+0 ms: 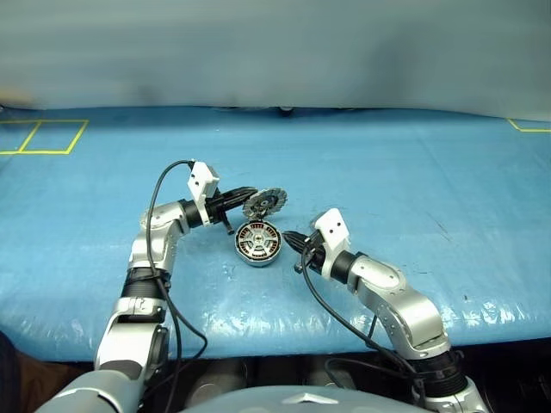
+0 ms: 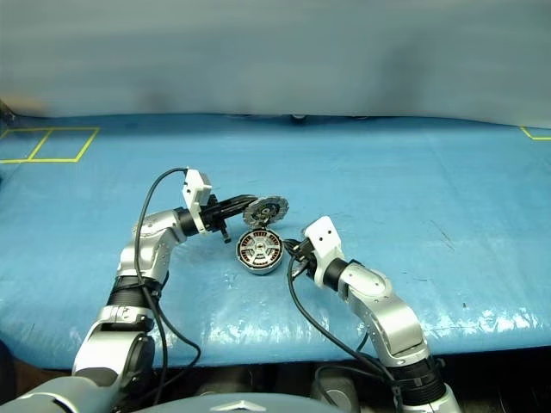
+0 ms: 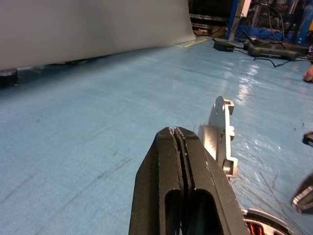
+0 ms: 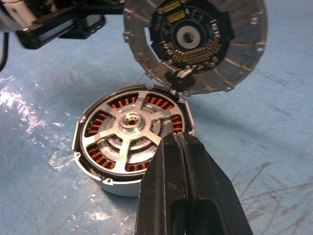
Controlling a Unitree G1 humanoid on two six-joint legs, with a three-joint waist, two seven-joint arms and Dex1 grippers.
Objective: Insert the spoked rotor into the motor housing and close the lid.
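**Both grippers closed at the open motor housing**

Two black-fingered grippers meet around the motor housing (image 4: 133, 142), which sits on the blue table cover (image 1: 413, 172) with its lid (image 4: 195, 41) swung up and standing nearly on edge at the far rim. The head views give the layout: left gripper (image 1: 245, 200) reaching level from the robot's left to the back of the lid, right gripper (image 1: 293, 241) just beside the housing's right rim. They are too small there to show what lies inside. The right wrist view does: the spoked rotor (image 4: 129, 125) is seated in the housing, silvery spokes over copper windings, and the lid's ribbed face with its dark centre looks toward the camera. Its fingers (image 4: 188, 166) are pressed together, empty. The left wrist view shows that arm's fingers (image 3: 178, 161) also together, with the lid edge-on just beyond them; whether they touch it I cannot tell.
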